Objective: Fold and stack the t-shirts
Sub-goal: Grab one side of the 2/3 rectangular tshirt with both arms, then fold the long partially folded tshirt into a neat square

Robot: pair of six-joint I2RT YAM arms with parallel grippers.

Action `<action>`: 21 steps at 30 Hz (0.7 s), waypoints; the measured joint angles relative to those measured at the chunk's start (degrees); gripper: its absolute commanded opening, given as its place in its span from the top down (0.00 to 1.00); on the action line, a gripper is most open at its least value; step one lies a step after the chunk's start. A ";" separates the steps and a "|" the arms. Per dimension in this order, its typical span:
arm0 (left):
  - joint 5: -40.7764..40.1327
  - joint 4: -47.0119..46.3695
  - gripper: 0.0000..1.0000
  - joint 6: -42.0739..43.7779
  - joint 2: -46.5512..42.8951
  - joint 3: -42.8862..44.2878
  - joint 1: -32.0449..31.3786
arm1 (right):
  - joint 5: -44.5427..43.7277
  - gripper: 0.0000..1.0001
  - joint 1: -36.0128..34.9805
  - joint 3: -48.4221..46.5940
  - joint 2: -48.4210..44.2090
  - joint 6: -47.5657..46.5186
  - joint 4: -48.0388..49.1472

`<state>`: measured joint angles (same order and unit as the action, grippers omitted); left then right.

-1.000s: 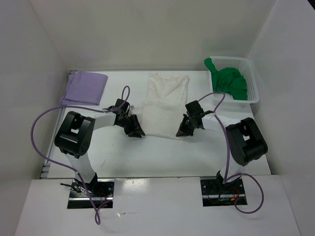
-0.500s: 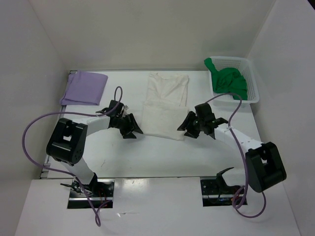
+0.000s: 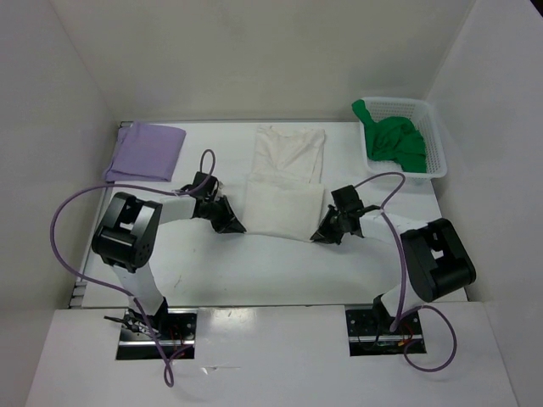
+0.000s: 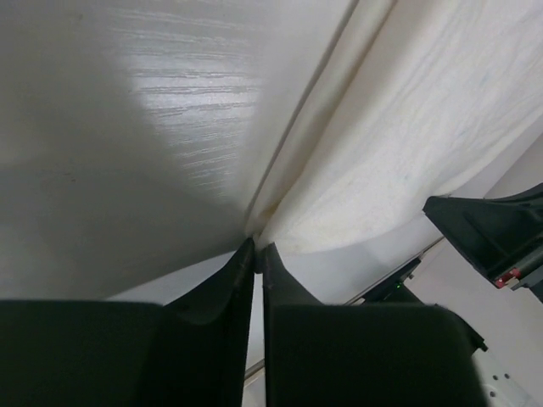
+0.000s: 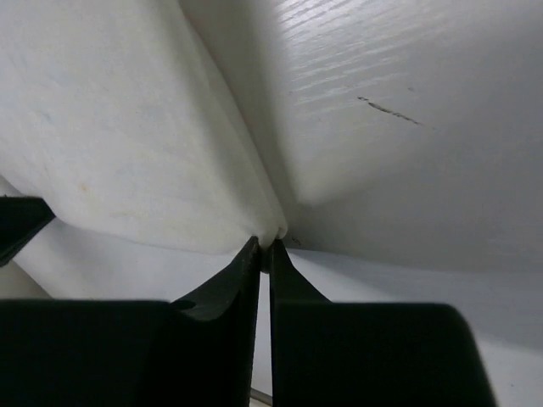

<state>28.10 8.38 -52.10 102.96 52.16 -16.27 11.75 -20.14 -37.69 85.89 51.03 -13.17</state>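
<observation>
currently: left gripper (image 3: 231, 222), right gripper (image 3: 322, 235) pinching near corners of cream white cloth t-shirt (image 3: 284, 182); risk: shallow bite, corners may slip.

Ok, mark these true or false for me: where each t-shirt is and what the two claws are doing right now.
The bright green cloth t-shirt lies in the white plastic mesh basket. True.
The lavender purple cloth t-shirt lies stacked on the cream white cloth t-shirt. False: it lies apart, at the table's far left.
The left claw is shut on the cream t-shirt's near left corner. True.
The right claw hangs open above the basket. False: it pinches the cream t-shirt's near right corner.
</observation>
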 measured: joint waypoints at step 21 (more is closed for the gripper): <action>1.57 35.15 1.00 9.33 -33.73 -4.81 0.11 | 8.81 1.00 -9.14 4.94 -37.27 7.08 -21.46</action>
<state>29.67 43.53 -42.76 69.23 47.35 -16.16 20.56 -29.28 -32.75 48.62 58.11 -34.63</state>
